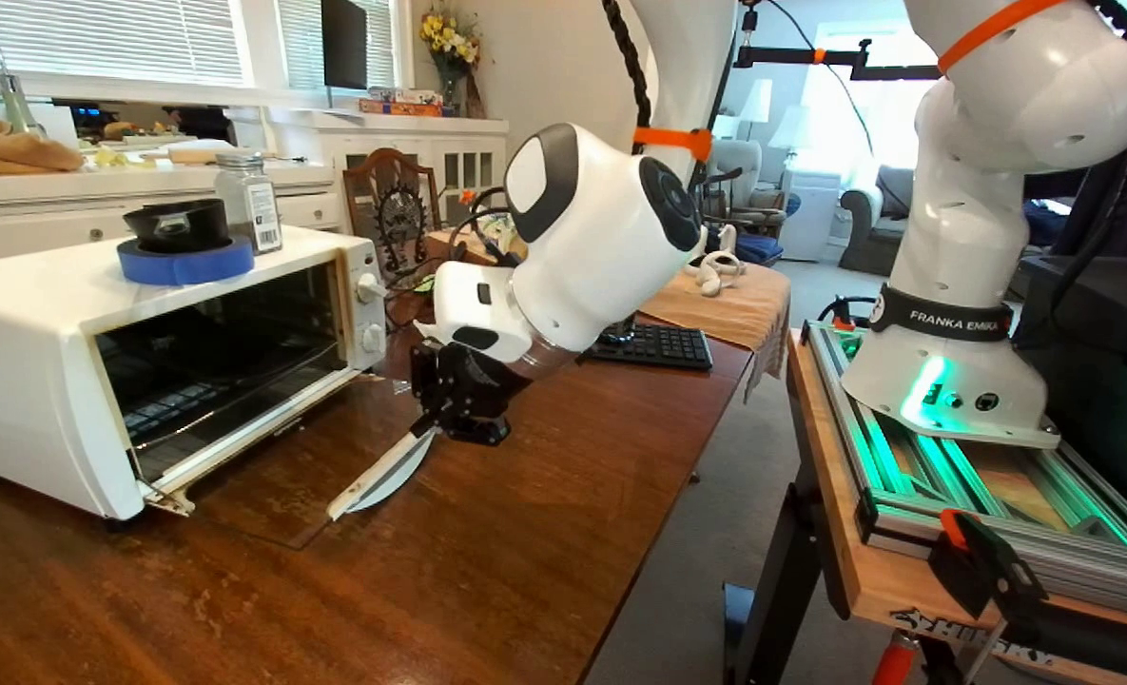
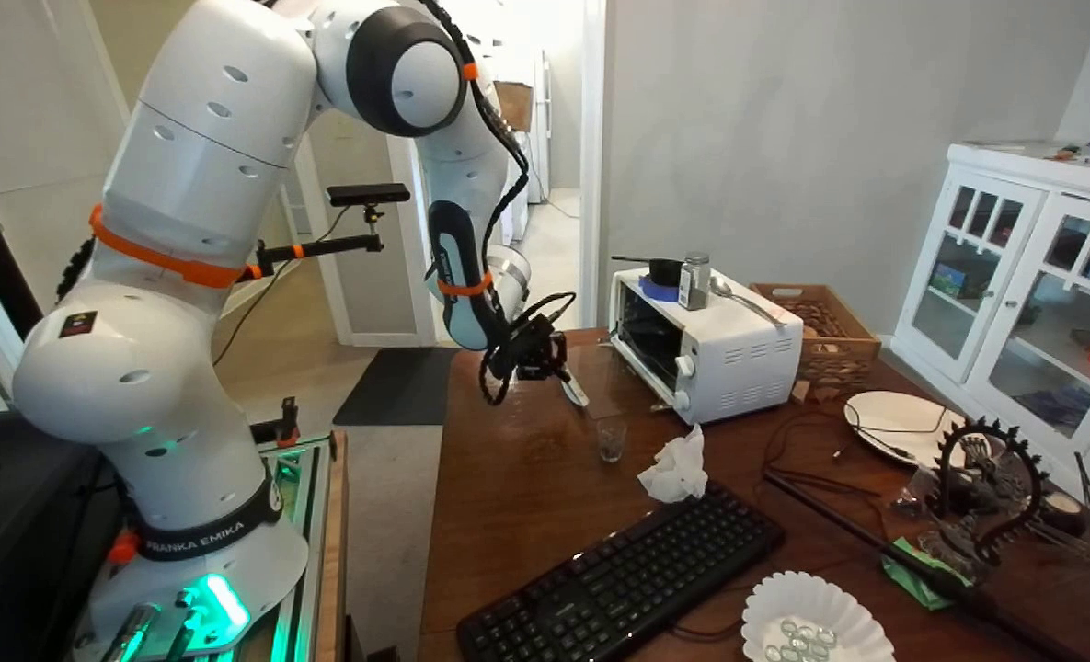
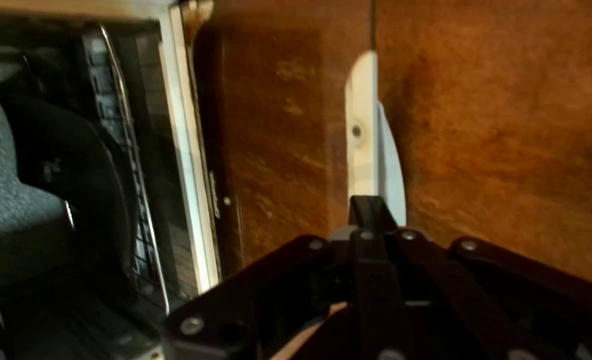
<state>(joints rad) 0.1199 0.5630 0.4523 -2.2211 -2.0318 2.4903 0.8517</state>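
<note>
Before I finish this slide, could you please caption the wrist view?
Closed black gripper at the slim cream bar on the lowered glass door of a white toaster oven.

Daylit home interior: gray wall (image 2: 830,138) beside a white glass-door cabinet (image 2: 1009,313)

Horizontal window blinds (image 1: 126,43) glow; a dark wooden chair (image 1: 387,162) stands beyond the brown surface (image 1: 487,580). Gray carpet (image 1: 677,571) lies alongside, a black mat (image 2: 402,386) near the doorway (image 2: 593,138), a gray armchair (image 1: 875,243) farther off.

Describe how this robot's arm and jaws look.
The arm is white with rounded joints, orange straps and a black braided cable. Its base wears a black band marked FRANKA EMIKA and glows green. The jaws are black with silvery screws.
</note>
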